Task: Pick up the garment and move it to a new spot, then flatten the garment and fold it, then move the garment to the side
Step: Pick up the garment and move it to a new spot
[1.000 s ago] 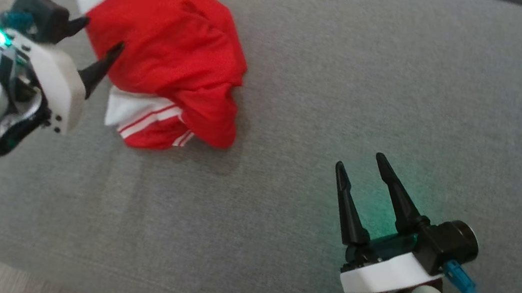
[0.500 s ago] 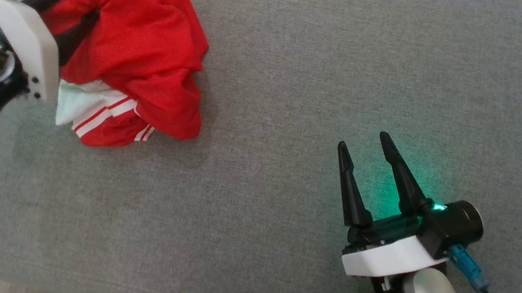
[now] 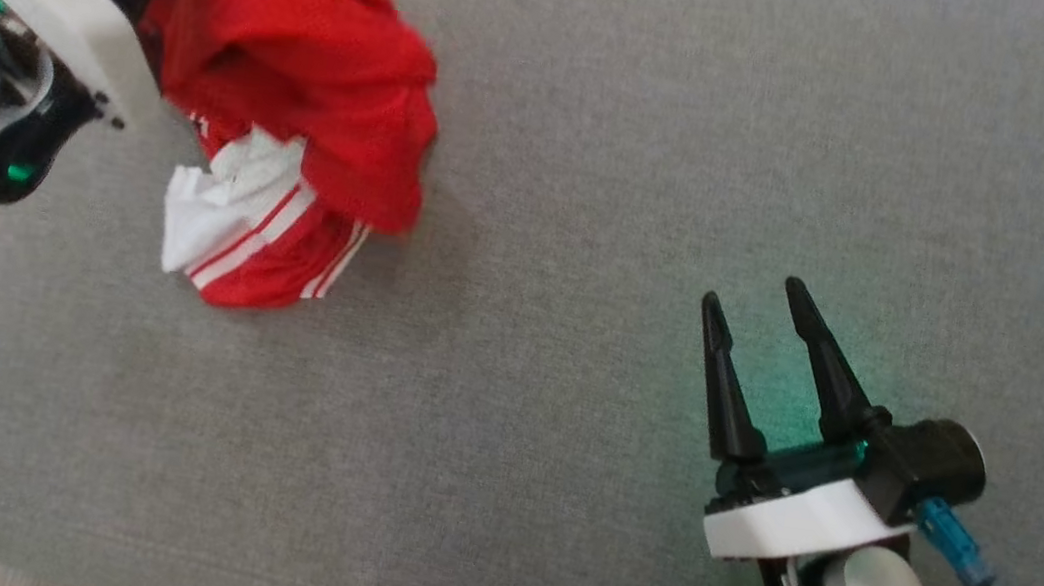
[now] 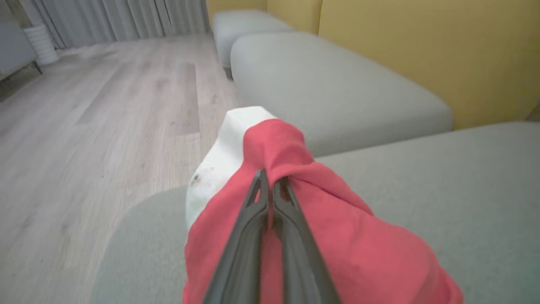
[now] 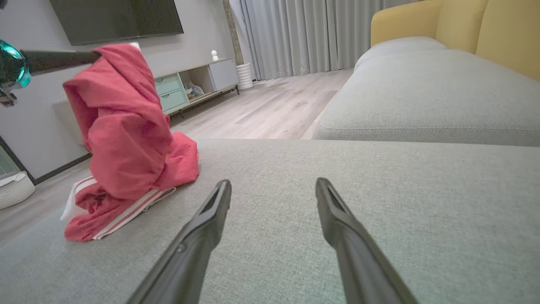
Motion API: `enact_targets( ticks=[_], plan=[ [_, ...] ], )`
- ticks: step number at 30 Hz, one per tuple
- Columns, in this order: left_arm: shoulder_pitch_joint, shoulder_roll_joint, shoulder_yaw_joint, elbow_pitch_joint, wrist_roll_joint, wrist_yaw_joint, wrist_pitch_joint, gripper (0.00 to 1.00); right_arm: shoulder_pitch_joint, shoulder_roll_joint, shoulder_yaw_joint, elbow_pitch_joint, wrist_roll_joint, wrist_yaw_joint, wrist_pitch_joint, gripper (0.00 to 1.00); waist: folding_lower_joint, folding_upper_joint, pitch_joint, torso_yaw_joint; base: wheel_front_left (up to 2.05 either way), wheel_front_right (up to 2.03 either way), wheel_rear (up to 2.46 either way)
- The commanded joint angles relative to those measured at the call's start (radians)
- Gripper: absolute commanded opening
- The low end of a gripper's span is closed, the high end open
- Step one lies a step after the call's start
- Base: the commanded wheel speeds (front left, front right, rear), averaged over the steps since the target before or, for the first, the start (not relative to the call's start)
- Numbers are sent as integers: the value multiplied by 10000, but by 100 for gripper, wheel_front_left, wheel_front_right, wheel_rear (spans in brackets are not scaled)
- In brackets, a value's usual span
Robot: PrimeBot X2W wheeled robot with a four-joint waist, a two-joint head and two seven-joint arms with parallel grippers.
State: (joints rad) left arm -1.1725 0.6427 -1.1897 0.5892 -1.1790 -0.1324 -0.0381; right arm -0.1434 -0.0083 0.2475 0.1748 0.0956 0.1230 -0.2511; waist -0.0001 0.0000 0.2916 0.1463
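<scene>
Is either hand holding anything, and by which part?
The left hand grips the red mesh garment by a bunched fold near its white edge; the right hand holds nothing.

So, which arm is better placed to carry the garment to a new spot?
Left. The left gripper is shut on the garment, top lifted; the right gripper is open over the cushion, apart from it.

The garment [image 3: 307,83] sits at the cushion's [image 3: 602,142] left end; the right gripper [image 3: 753,291] hangs over the cushion, well to the garment's right.
</scene>
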Motion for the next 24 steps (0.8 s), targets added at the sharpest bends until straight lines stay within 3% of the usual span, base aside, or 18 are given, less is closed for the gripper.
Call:
enact_targets(
  ticks=[1,8,13,18,24],
  plan=[
    [-620,356,571,-93,-69,18,-230,0,104,83,193,-273,9,77,-107,100,1,0,-401,184,0,0,0],
    [-646,40,928,-476,-231,56,-1588,0,544,83,-127,-231,223,77,-107,100,1,0,-1431,241,0,0,0],
    [-282,-395,1042,-1293,-263,498,-1896,0,737,83,-412,-327,464,77,-107,100,1,0,-1898,-123,0,0,0],
    [93,-790,807,-2270,-34,1124,-1956,0,734,83,-475,-544,630,77,-107,100,1,0,-1974,-980,0,0,0],
    [566,-1148,443,-2953,291,1786,-1990,0,732,83,-313,-955,894,77,-107,100,1,0,-1745,-2557,0,0,0]
  ],
)
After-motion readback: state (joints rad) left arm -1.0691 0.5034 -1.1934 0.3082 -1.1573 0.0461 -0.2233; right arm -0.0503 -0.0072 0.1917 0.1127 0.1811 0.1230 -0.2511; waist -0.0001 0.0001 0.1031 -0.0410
